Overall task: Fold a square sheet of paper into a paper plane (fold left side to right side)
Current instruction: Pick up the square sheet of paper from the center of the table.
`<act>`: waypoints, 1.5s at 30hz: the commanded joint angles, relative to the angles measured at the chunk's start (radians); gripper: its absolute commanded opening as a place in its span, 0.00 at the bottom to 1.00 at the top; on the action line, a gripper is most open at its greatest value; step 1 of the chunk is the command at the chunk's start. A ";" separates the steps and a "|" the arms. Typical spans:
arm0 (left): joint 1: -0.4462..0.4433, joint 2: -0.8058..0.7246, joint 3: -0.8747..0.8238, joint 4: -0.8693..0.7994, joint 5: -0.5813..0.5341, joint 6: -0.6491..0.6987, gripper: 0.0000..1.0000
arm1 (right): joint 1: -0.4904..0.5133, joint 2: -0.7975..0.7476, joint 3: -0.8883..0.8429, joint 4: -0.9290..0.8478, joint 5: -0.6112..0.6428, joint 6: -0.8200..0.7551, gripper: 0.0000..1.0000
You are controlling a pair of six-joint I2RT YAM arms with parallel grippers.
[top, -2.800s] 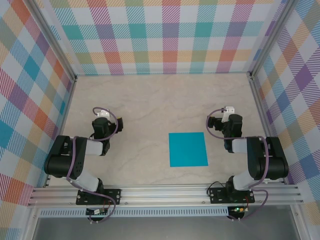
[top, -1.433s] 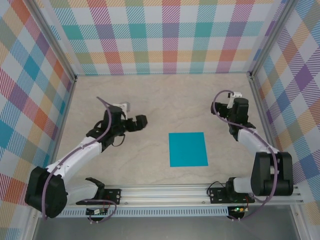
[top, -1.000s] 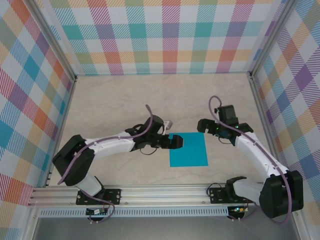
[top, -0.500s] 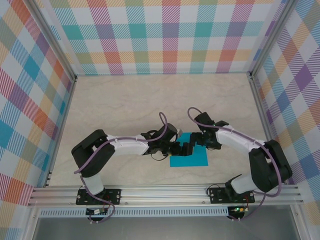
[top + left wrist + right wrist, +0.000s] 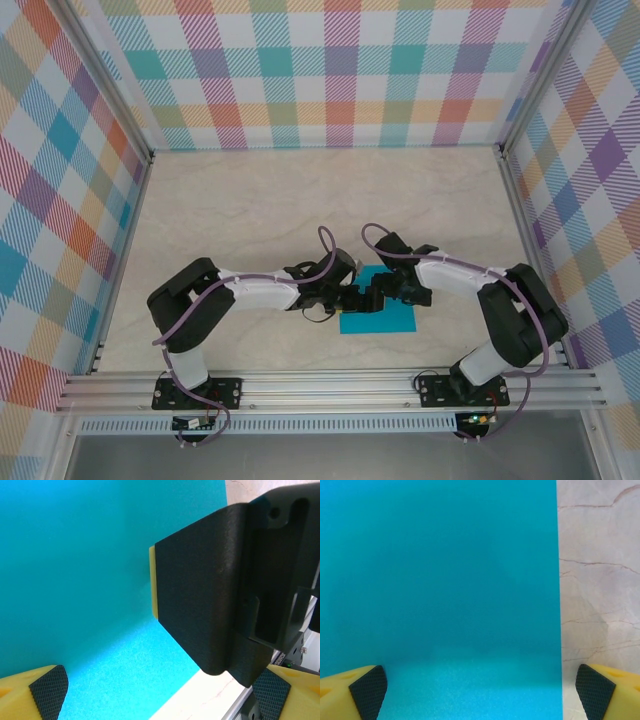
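Top external view: we see the thin teal-blue square sheet of paper (image 5: 392,318) lying flat on the pale marbled worktop (image 5: 300,200), just right of lower centre. Both arms meet over its middle. From the wrist views we find the left claw (image 5: 160,690) and right claw (image 5: 481,687) spread wide above the sheet, holding nothing. The right claw's black finger (image 5: 210,595) shows at the right of the left wrist view.

Square sheet of paper (image 5: 388,318), teal-blue: 1.
Robot arms: 2, namely left arm (image 5: 250,290) and right arm (image 5: 470,275).
Grippers: 2, namely left gripper (image 5: 160,687) and right gripper (image 5: 480,690), two fingers each.
Marbled table (image 5: 300,200): 1.
Plaid walls (image 5: 330,70): 3.
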 commanded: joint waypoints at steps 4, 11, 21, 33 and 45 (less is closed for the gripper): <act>-0.003 0.049 -0.001 -0.035 -0.028 -0.021 0.98 | 0.061 0.006 -0.002 0.047 -0.160 0.028 0.98; -0.004 0.052 -0.004 -0.020 -0.025 -0.023 0.97 | 0.071 -0.044 0.019 0.050 -0.197 0.029 0.92; -0.005 0.031 -0.008 0.007 -0.009 -0.017 0.98 | 0.071 -0.059 0.018 0.049 -0.213 0.026 0.76; 0.126 -0.295 -0.111 -0.054 -0.026 0.056 1.00 | 0.038 -0.171 -0.072 0.139 -0.266 0.019 0.34; 0.493 -0.640 -0.303 -0.069 0.202 0.015 1.00 | -0.180 -0.418 -0.263 0.577 -0.749 0.103 0.16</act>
